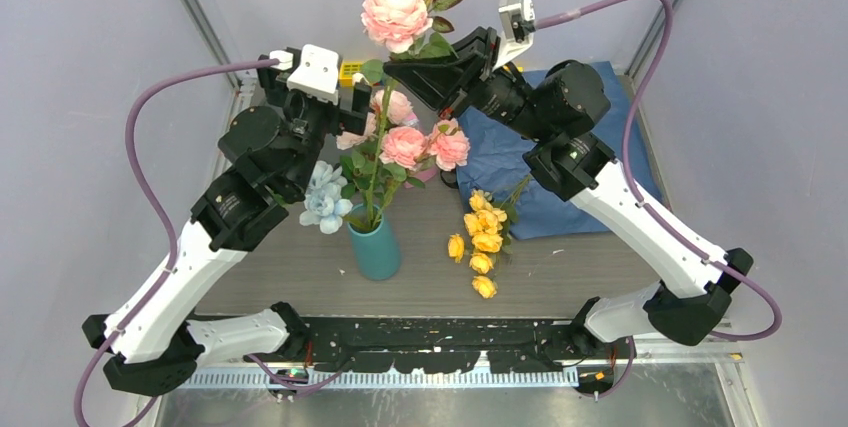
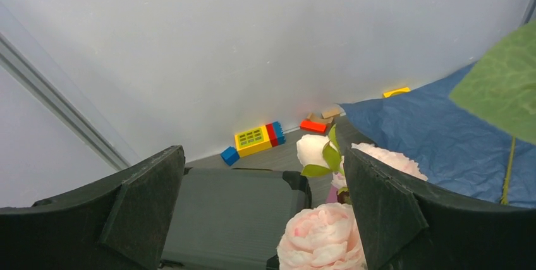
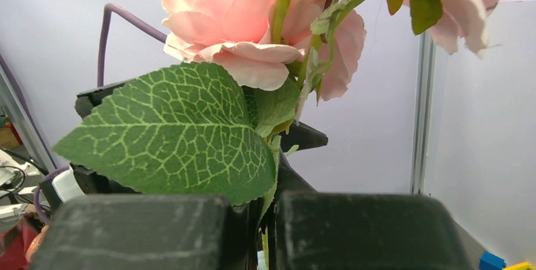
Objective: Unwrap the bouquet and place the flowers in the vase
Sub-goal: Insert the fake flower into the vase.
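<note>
Black fingers (image 3: 366, 232) of our right claw (image 3: 265, 232) fill the foreground, clenched on the green stem (image 1: 378, 152) of the pink flowers (image 1: 396, 15). The stem's long axis runs almost straight down from the claw to the mouth of the teal vase (image 1: 376, 247). Our left claw (image 2: 262, 200) hangs released just left of that stem and the yellow flowers (image 1: 483, 242) lie on the table (image 1: 290, 277) right of the vase, but leaves and blooms hide how deep the stem's foot sits.
</note>
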Controlling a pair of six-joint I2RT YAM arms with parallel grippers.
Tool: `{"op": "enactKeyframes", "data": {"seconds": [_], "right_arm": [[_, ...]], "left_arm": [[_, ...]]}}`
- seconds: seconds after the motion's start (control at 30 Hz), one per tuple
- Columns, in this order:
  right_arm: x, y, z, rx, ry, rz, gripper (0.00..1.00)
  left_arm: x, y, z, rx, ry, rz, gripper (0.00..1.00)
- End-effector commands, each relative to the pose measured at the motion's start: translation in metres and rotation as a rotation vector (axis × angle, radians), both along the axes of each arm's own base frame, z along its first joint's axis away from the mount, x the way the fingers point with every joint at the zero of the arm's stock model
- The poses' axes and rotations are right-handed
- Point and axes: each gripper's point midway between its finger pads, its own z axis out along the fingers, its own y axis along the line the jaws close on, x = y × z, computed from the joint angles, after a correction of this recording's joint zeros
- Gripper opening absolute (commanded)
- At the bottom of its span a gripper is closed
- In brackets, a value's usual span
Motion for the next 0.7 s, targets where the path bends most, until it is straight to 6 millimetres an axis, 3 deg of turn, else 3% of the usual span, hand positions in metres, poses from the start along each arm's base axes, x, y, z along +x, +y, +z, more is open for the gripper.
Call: {"op": "enactKeyframes", "data": {"seconds": [0.0, 0.3, 0.53, 0.67], "right_arm": [[-0.006, 0.000, 0.000, 0.001, -0.050, -0.006, 0.00], [0.004, 0.022, -0.046, -0.077, 0.025, 0.005, 0.00], [-0.004, 0.046, -0.071, -0.135, 0.051, 0.037, 0.00], [-0.002, 0.061, -0.095, -0.201, 0.068, 0.020, 0.00]], "left_arm": [[-0.006, 0.018, 0.021, -0.055, -0.069, 0.050, 1.00], [-0.008, 0.031, 0.021, -0.064, -0.082, 0.099, 1.00], [-0.018, 0.052, 0.032, -0.074, -0.119, 0.150, 1.00], [-0.022, 0.059, 0.033, -0.062, -0.118, 0.166, 1.00]]}}
